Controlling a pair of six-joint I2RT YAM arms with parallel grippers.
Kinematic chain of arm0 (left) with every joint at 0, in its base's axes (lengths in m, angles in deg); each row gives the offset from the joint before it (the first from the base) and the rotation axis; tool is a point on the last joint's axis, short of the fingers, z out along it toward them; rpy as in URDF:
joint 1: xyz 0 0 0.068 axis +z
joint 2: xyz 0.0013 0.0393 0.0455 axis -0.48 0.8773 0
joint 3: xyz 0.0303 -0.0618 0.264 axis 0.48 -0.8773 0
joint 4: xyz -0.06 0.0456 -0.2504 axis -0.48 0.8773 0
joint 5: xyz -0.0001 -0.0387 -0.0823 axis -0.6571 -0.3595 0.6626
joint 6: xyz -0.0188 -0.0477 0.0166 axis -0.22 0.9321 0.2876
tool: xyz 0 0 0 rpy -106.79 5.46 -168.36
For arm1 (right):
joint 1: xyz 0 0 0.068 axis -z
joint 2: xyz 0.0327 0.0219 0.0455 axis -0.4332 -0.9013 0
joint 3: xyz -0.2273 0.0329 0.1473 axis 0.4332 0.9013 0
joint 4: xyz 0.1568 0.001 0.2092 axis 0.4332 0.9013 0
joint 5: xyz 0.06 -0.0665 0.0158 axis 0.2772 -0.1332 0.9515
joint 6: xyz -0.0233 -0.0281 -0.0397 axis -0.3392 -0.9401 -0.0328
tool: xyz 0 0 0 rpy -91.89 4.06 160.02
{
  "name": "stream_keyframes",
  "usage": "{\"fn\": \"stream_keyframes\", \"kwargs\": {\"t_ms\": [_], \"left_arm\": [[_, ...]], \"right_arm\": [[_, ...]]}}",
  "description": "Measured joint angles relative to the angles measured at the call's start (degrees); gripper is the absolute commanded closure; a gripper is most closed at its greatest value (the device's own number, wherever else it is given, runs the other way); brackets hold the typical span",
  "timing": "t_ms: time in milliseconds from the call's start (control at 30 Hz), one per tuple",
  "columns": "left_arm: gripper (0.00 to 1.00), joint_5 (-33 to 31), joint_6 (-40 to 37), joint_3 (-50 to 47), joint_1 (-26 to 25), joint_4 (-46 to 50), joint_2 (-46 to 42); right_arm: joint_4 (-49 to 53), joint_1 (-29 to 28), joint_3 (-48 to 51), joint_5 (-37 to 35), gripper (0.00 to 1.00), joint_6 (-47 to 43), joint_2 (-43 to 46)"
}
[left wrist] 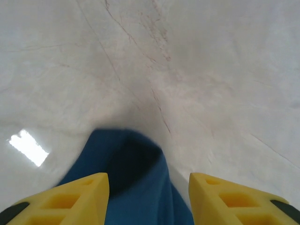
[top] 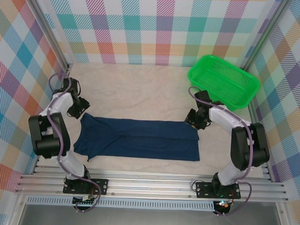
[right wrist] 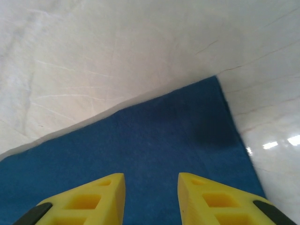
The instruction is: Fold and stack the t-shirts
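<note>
Pale table (top: 141, 87) holds the dark blue t-shirt (top: 139, 138) lying flat in the middle, with the left gripper (left wrist: 149, 194) and right gripper (right wrist: 151, 194) each partly open over one end, holding nothing.

White-and-black arms (top: 59, 106) carry looping purple cables (top: 51, 82) and yellow tool fingers (left wrist: 79, 197).

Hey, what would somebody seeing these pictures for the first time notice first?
A dark navy t-shirt lies as a long strip across the middle of the pale table. The left arm and right arm bend in to its two far corners, jaws open over the cloth. A bright green basket sits at the back right, against loud plaid walls.
</note>
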Motion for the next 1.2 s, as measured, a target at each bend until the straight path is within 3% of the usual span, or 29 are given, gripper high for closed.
{"fn": "stream_keyframes", "kwargs": {"t_ms": [167,467,533,1133,1200], "left_arm": [[0.57,4.0,-4.8,0.9,1.8,-1.4,3.3],[0.95,6.5,-6.9,-0.3,1.8,-5.2,3.8],[0.99,6.5,-7.5,-0.3,1.8,-5.2,4.1],[1.00,3.5,-11.3,-3.3,4.6,-5.4,3.5],[0.91,3.2,-10.9,-4.0,4.6,-5.1,2.4]], "right_arm": [[-0.6,0.0,-3.5,1.5,0.63,-0.1,-5.4],[0.1,0.0,-6.8,-0.4,0.66,0.3,-9.8],[0.8,0.1,-7.5,-1.6,0.67,0.4,-10.9],[5.8,0.9,-12.8,-5.5,0.68,1.5,-15.3],[5.8,0.9,-12.9,-5.5,0.65,1.5,-15.3]]}}
